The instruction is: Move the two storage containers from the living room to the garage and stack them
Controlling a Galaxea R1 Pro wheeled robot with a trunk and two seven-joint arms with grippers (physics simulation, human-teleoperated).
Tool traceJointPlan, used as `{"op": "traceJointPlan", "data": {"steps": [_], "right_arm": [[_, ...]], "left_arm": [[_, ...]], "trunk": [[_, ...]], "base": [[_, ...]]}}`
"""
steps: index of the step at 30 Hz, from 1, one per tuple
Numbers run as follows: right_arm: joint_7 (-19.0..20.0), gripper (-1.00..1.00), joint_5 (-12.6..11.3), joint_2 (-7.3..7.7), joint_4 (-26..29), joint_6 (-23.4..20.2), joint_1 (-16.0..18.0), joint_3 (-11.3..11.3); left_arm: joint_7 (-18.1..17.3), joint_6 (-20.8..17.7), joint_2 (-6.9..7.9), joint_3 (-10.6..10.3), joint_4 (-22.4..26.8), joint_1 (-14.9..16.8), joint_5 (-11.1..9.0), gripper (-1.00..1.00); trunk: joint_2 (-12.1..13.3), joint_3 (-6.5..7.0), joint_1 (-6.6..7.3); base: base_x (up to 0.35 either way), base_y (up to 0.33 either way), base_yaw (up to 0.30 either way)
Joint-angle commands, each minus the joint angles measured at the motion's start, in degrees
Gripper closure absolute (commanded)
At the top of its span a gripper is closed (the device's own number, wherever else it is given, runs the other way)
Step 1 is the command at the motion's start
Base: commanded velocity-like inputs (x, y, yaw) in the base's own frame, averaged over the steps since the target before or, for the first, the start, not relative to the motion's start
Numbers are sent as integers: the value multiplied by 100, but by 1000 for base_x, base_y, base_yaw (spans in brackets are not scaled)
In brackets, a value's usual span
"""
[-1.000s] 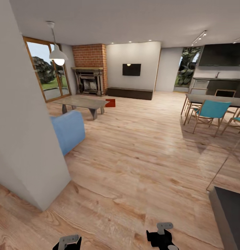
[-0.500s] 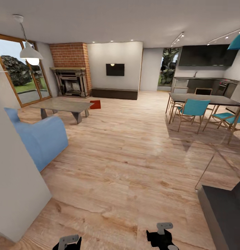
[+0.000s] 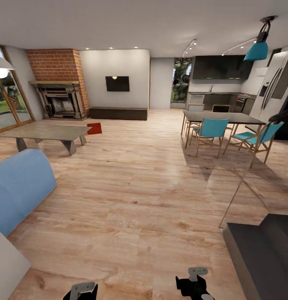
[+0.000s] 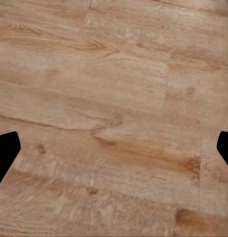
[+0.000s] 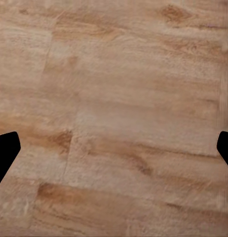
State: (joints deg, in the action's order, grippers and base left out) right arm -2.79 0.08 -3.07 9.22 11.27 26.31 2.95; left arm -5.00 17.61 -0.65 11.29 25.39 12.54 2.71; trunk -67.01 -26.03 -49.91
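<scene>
One red-orange storage container (image 3: pixel 94 128) beside low table (image 3: pixel 46 132), two teal chairs, both tools spread wide, empty

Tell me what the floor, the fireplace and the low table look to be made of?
The floor looks like light wood planks with a slight sheen: grain, knots and board seams show. The fireplace surround looks like red brick, with mortar lines visible. The low table has a flat, matte grey top, maybe stone, concrete or glass; the render leaves it open.

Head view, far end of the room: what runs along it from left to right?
Brick fireplace → small red-orange bin on the floor → black wall TV → dark dining table with turquoise chairs → steel fridge.
</scene>
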Motion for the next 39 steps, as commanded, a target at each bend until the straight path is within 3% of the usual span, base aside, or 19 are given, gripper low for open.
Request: {"op": "traceJointPlan", "data": {"steps": [1, 17, 39], "right_arm": [[-29, -100, 1, -1, -8, 16, 5, 30], [-31, -100, 1, -1, -8, 16, 5, 30], [-31, -100, 1, -1, -8, 16, 5, 30]], "left_arm": [[-45, 14, -6, 48, 1, 3, 28, -100], [-45, 10, -6, 48, 1, 3, 28, -100], [-45, 10, -6, 48, 1, 3, 28, -100]], "trunk": [[-3, -6, -4], [-3, -6, -4], [-3, -6, -4]], "base": [[347, -79, -223], [347, -31, -20], [347, 0, 112]]}}
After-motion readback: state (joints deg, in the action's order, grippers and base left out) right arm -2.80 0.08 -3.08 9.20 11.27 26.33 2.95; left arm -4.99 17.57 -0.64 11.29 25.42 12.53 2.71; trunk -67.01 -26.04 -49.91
